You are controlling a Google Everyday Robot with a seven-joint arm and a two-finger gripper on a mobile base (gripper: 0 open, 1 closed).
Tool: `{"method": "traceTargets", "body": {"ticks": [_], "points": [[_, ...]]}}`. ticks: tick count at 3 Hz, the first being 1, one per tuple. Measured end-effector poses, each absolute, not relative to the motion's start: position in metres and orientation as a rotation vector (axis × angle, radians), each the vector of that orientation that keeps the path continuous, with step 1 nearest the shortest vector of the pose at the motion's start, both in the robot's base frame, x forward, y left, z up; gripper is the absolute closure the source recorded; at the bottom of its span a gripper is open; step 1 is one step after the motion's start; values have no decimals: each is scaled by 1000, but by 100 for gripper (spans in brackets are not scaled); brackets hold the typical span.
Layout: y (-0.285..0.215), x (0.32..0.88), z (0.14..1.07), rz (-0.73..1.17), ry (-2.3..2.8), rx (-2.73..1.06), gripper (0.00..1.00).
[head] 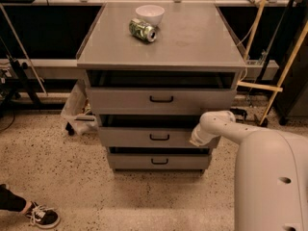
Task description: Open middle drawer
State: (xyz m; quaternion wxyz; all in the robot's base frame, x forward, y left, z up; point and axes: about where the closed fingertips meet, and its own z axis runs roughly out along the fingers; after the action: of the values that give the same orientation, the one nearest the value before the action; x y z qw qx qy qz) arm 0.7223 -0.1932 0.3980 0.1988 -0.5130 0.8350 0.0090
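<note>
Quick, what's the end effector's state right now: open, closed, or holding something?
End effector: nearly closed; it is in front of the right end of the middle drawer.

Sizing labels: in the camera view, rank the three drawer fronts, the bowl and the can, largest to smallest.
top drawer
middle drawer
bottom drawer
bowl and can: about alike
Gripper: at the middle drawer's right end.
</note>
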Motion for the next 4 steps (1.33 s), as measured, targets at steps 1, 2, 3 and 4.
{"method": "traceTargets", "body": {"ticks": [1, 2, 3, 4], "points": [[-194, 722, 406, 25, 2336, -1435, 100], [-195, 723, 412, 25, 2336, -1435, 100], [-197, 723, 417, 25, 2335, -1435, 100], [-201, 724, 428, 14, 2324, -1411, 100]]}}
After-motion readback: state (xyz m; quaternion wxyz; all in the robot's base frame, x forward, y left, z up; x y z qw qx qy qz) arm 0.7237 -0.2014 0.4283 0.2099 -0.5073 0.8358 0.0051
